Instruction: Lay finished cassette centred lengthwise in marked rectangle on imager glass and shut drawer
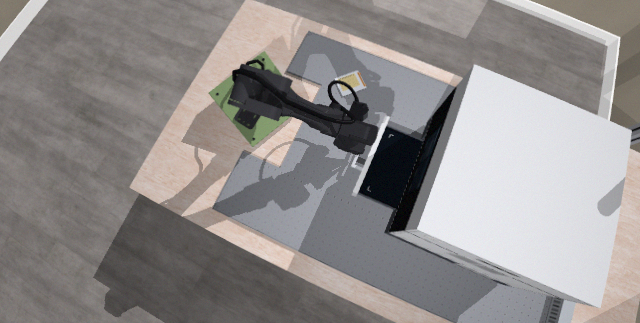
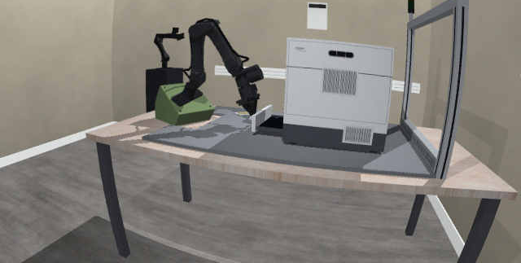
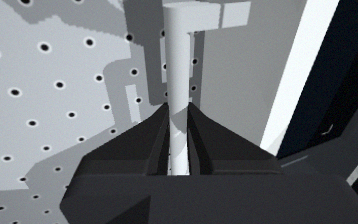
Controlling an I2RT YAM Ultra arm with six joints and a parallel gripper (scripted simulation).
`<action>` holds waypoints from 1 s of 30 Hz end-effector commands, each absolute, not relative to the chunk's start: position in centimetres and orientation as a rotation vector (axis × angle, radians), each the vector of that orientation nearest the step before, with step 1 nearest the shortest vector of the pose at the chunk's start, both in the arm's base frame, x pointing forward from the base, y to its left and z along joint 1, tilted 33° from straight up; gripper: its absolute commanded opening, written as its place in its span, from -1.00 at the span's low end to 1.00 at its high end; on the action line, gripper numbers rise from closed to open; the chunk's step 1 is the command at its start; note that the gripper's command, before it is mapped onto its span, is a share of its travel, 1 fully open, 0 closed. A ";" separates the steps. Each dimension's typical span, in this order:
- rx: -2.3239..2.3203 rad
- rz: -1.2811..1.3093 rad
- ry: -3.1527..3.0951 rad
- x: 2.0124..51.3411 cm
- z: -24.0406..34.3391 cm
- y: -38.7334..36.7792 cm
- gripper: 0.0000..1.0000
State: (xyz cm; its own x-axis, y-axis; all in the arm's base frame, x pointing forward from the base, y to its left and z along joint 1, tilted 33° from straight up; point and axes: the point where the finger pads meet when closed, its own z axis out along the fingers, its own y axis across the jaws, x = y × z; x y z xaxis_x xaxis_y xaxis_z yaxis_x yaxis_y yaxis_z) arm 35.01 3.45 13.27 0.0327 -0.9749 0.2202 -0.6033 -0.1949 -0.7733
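The gel imager IM is a big white box at the right of the table; it also shows in the side view. Its drawer stands pulled out, showing dark glass with white corner marks and nothing on it. My gripper is shut on the white bar handle on the drawer's white front panel. In the wrist view the fingers pinch the bar from both sides. The cassette FINISHED, a small white frame with a yellow middle, lies on the grey mat behind the arm, apart from the gripper.
The arm's green base sits at the table's left. A grey perforated mat covers the middle. A tall grey frame stands at the table's right end beyond IM.
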 end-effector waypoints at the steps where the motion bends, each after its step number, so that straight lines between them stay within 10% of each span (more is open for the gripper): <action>1: -1.894 -0.986 1.637 32.9 12.0 3.3 -1.00; 30: -1.890 -0.986 1.634 31.8 11.4 3.1 -1.00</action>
State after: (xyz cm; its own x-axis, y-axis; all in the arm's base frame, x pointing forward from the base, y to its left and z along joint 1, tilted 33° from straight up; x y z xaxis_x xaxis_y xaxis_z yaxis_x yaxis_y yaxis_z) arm 33.48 3.18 12.40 0.0325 -0.9747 0.2211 -0.6077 -0.1949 -0.7699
